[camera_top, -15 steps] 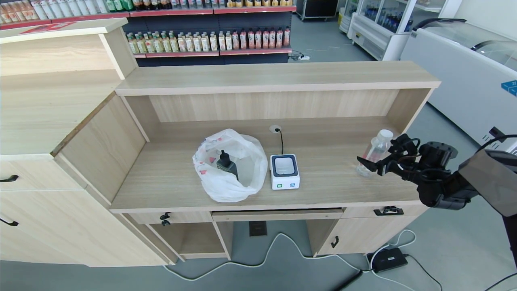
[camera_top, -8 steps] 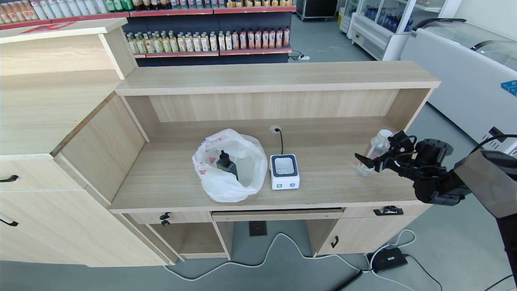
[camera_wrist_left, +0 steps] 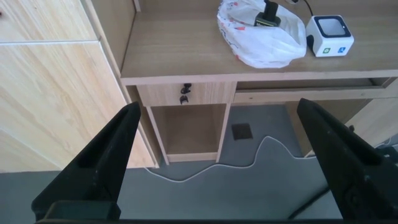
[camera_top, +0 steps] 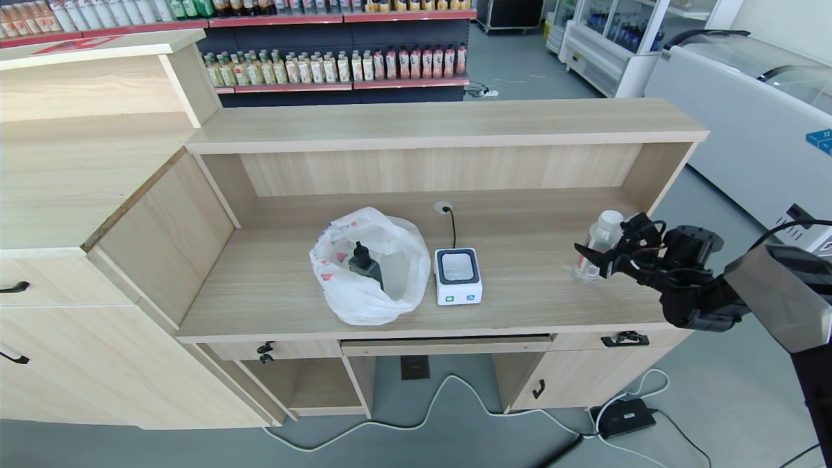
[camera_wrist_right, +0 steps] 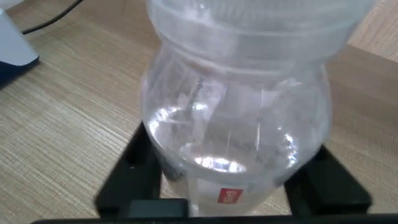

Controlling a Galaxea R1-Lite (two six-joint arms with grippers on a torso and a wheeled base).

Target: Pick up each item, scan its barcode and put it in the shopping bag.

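Note:
A clear water bottle [camera_top: 604, 233] [camera_wrist_right: 236, 124] with a white cap stands at the right end of the wooden counter [camera_top: 520, 292]. My right gripper [camera_top: 595, 257] [camera_wrist_right: 230, 186] grips the bottle, with one black finger on each side of its lower body. The white shopping bag [camera_top: 364, 289] [camera_wrist_left: 249, 50] lies open at the counter's middle with a dark bottle [camera_top: 364, 263] [camera_wrist_left: 269, 14] inside. The white barcode scanner [camera_top: 458, 276] [camera_wrist_left: 333, 34] sits just right of the bag. My left gripper [camera_wrist_left: 217, 168] hangs open and low, off the counter's left front.
The scanner's black cable [camera_top: 452, 227] runs to a hole in the counter's back. A raised shelf and side walls enclose the counter. Drawers and cupboards [camera_wrist_left: 186, 93] lie below, and cables [camera_top: 455, 390] on the floor.
My right gripper has slid forward around the water bottle, and the bottle now stands more upright. The bag and scanner have not moved.

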